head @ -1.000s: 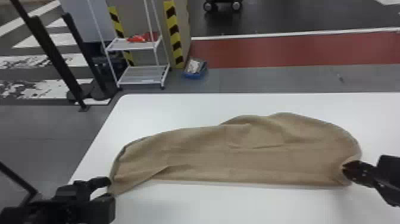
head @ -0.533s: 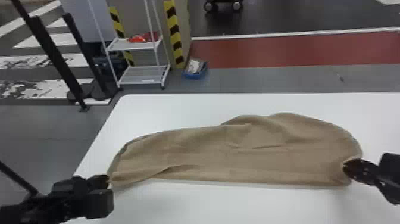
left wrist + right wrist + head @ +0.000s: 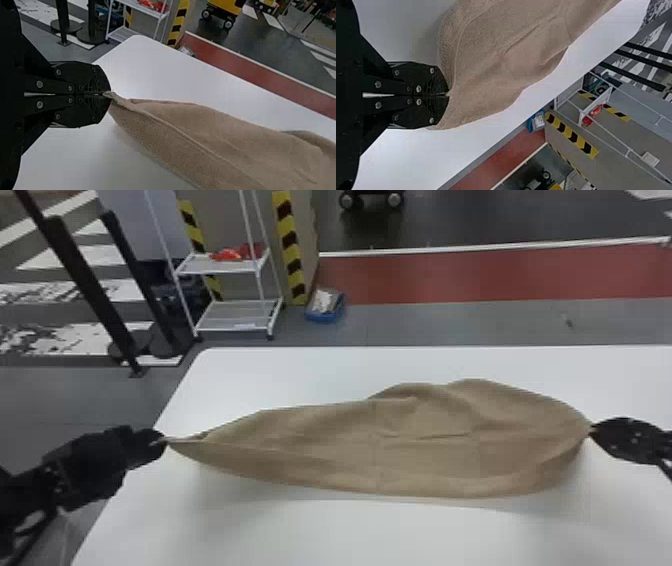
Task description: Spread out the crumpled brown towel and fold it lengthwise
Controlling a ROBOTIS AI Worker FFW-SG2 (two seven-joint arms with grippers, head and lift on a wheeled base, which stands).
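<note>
at the left end of the brown towel point(image 3: 400, 450), left gripper point(image 3: 161, 441) found clamped on the cloth; right gripper point(image 3: 593, 430) clamped on the right end. towel noted stretched between both, creased, over a white table point(image 3: 350, 535). beyond: white shelf rack point(image 3: 225, 321), blue bin point(image 3: 326, 317), red floor strip point(image 3: 475, 275).

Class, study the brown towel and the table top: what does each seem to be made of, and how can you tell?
Brown towel: probably woven cotton, matte and soft, judging by its fine-grained weave and loose creases.

Table top: perhaps laminate or painted board, smooth and white with a faint sheen.
</note>
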